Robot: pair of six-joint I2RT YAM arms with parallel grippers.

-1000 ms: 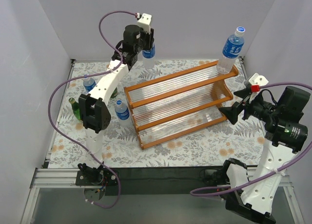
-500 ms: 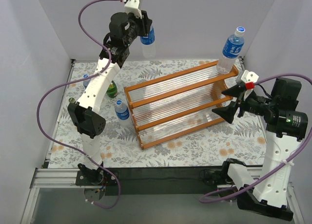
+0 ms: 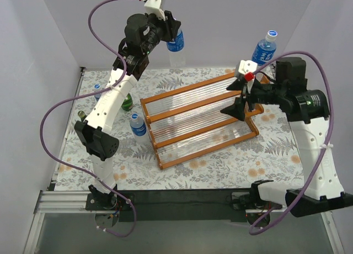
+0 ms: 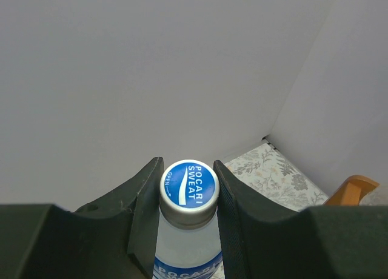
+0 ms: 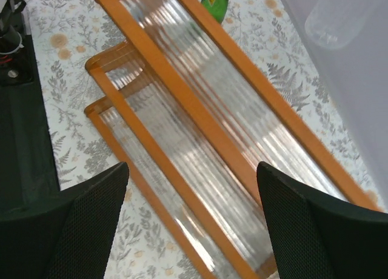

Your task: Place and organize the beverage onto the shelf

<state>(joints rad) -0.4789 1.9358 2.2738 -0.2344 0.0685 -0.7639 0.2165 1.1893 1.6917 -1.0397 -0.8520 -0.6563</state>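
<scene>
Bottles wait on the worktop (image 3: pixel 220 174) well below the left end effector (image 3: pixel 170 35), among them a waiting clear bottle (image 3: pixel 138 125) and a green bottle (image 3: pixel 127 102). That end effector is pinched narrow on the neck of the held bottle (image 3: pixel 176 48), which hangs upright beneath it. It is carried high, I'd guess, to clear the frame of the shelf (image 3: pixel 207 150) below and to its right. The right end effector (image 3: pixel 240 96) hovers over the shelf, spread wide and holding nothing. The placed bottle (image 3: pixel 262 54) stands near it at the top tier's end, probably leaving room for the others.
</scene>
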